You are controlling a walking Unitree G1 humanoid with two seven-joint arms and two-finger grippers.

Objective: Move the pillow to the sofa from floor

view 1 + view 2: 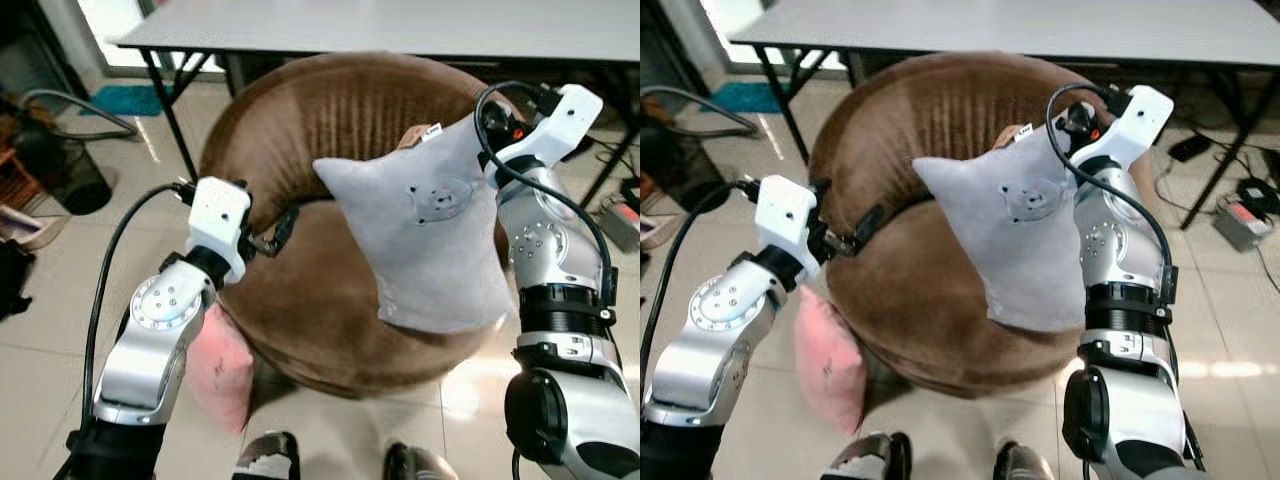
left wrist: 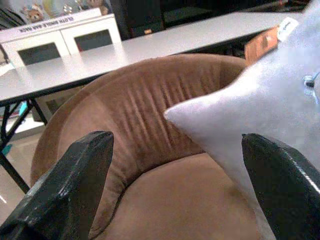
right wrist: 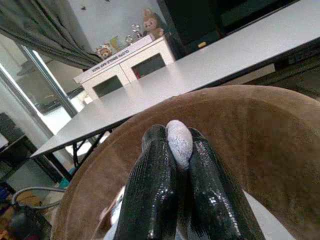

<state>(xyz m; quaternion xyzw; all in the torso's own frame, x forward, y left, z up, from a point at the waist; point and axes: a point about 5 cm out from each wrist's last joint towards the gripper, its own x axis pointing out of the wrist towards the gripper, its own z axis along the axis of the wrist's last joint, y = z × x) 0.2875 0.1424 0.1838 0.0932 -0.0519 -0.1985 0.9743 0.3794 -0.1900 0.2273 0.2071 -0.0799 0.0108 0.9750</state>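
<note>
Right of centre, the right gripper [image 3: 177, 165] pinches the grey square fabric pillow [image 1: 430, 235] by one corner so it hangs above the round brown velvet sofa [image 1: 330, 330] seat, while the left gripper [image 2: 180, 185], at centre left, waits with fingers spread.

1. The right hand [image 3: 172, 165] covers most of the grey pillow [image 1: 430, 235] in its wrist view; just a nub pokes out.
2. The pink pillow [image 1: 222, 365] is half behind the left arm and the brown sofa [image 1: 330, 120].
3. The table [image 1: 400, 25] is cut off up top.
4. The box lettering [image 2: 47, 21] is small but readable.
</note>
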